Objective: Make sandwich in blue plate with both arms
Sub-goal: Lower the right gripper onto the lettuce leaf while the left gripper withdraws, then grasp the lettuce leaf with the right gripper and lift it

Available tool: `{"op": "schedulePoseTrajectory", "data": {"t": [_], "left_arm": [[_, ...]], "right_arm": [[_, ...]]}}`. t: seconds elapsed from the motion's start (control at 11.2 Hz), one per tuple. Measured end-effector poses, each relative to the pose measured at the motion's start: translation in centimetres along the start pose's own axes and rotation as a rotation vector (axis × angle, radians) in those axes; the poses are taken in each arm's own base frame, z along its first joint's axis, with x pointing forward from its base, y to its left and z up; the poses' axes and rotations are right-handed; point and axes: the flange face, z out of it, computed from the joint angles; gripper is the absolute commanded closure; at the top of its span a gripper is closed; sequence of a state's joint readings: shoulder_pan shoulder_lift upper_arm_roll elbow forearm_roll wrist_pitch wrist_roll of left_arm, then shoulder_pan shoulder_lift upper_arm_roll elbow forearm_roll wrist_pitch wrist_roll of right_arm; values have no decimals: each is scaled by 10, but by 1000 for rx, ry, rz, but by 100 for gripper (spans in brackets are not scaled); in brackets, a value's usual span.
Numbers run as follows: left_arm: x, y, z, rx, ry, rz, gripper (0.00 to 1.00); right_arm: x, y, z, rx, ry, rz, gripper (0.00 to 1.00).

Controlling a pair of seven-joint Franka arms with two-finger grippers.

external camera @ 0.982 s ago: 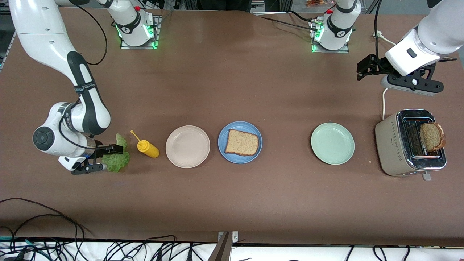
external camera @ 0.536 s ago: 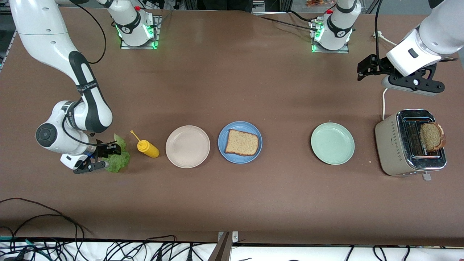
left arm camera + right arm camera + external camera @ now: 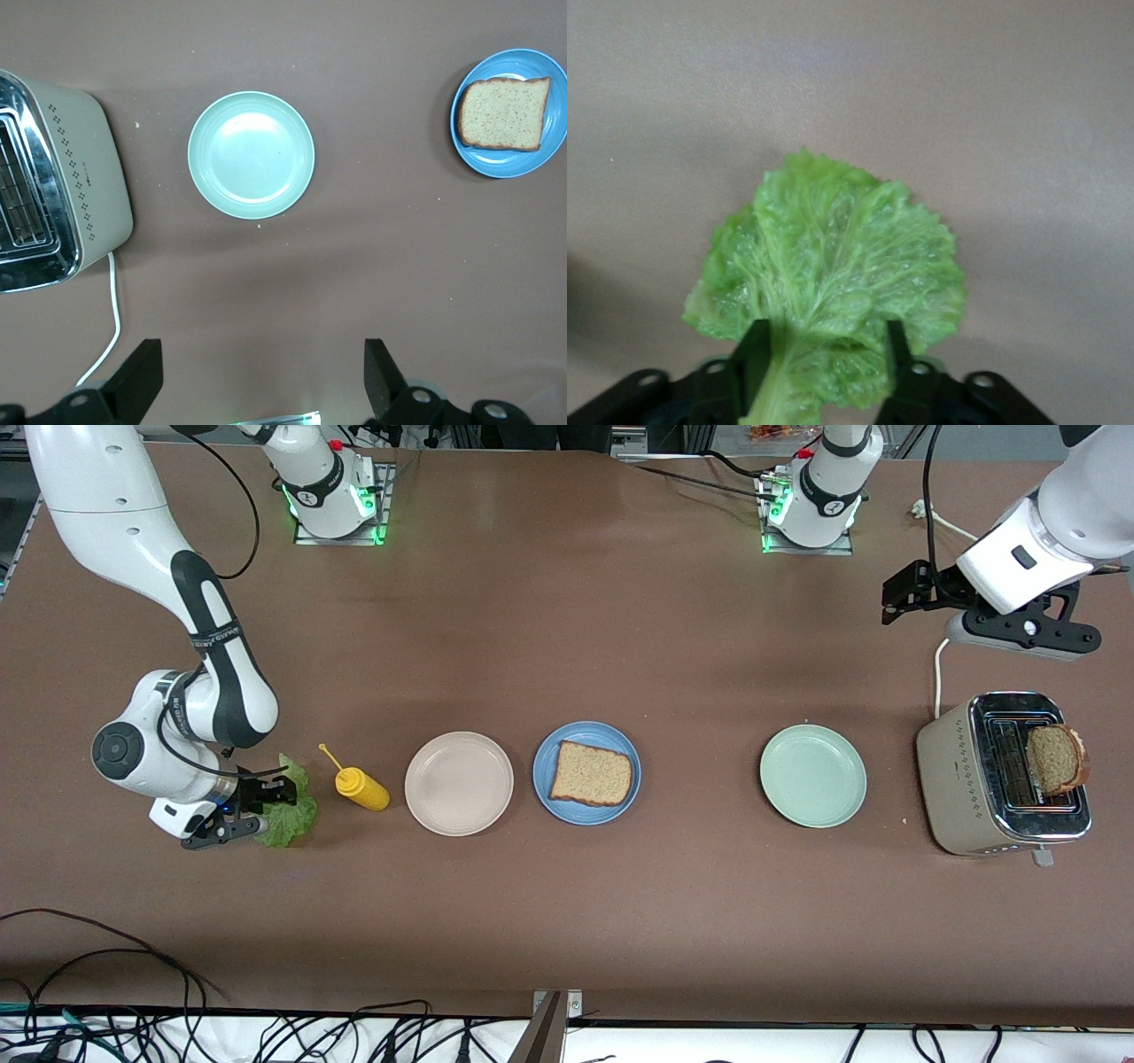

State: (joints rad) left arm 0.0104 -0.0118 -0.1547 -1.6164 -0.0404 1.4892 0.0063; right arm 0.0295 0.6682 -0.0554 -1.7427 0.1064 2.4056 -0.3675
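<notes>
Brown table seen from above, two white robot arms reaching in from the upper edge. Near the middle, the blue plate, taken here as the landmark. On the blue plate, one slice of brown bread, lying flat, with nothing on top of it.

Just beside the blue plate, toward the right arm's end of the table, a beige-white plate. Further from the blue plate along that same line, a yellow squeeze bottle lying on its side. Further again, past the bottle, a crinkly green lettuce leaf, its stem end between the fingers of the right gripper, which is closing but not yet clamped on the leaf's pale rib. Whether the leaf still touches the table: cannot tell.

Toward the left arm's end of the table from the blue plate, well apart from it, a pale green plate. Past that, furthest from the blue plate, a beige toaster with a chrome top, a second slice of bread standing up out of one slot.

Left gripper up in the air, over bare table between the toaster and the left arm's base, fingers spread wide apart, holding nothing.
</notes>
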Motion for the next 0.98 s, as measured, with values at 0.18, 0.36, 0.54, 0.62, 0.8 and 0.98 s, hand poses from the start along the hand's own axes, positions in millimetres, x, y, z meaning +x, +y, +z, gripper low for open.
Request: {"op": "schedulePoseTrajectory", "data": {"t": [0.18,0.36,0.54,0.62,0.8,0.98], "left_arm": [[0,-3,0,-1,0,-6,0],[0,3,0,1,1,5,0],[0,8,-1,2,3,14,0],[0,9,-4,2,10,17,0],[0,10,-9,2,22,18,0],[2,3,-11,1,25,6,0]], "right_arm": [[2,-2,0,-2,16,-34,99],[3,0,-2,-10,34,-40,100],[3,0,-2,-12,38,-41,100],[3,0,-2,-12,38,-42,100],[5,-3,-5,-10,43,-48,100],[8,-9,-20,-2,46,-58,100]]}}
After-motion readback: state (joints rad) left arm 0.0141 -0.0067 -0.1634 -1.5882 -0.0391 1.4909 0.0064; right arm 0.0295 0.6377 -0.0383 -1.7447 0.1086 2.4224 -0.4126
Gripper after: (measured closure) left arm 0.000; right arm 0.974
